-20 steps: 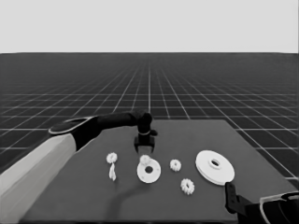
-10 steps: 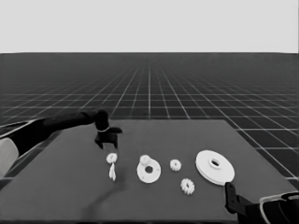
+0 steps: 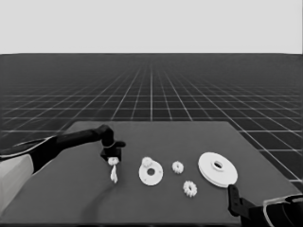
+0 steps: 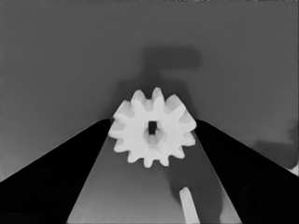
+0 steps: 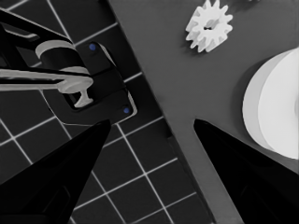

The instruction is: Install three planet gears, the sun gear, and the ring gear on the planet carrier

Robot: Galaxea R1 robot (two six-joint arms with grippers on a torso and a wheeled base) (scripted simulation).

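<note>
Left end effector [image 3: 112,157] over a gear near the table's left end
Its spread fingers [image 4: 60,172] flank the planet gear [image 4: 153,128], unclamped, beside the thin white piece [image 3: 114,175]; right end effector [image 3: 233,198] waits open at the near right corner

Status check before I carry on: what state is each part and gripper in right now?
left gripper: open, astride the first gear
first gear: flat on the table, not gripped
thin white piece: loose, beside the first gear
smaller round part: flat, carrying one gear
second gear: on the smaller round part
third gear: loose
fourth gear: loose
larger round part: flat, uninstalled
right gripper: open, parked at the table's corner
</note>
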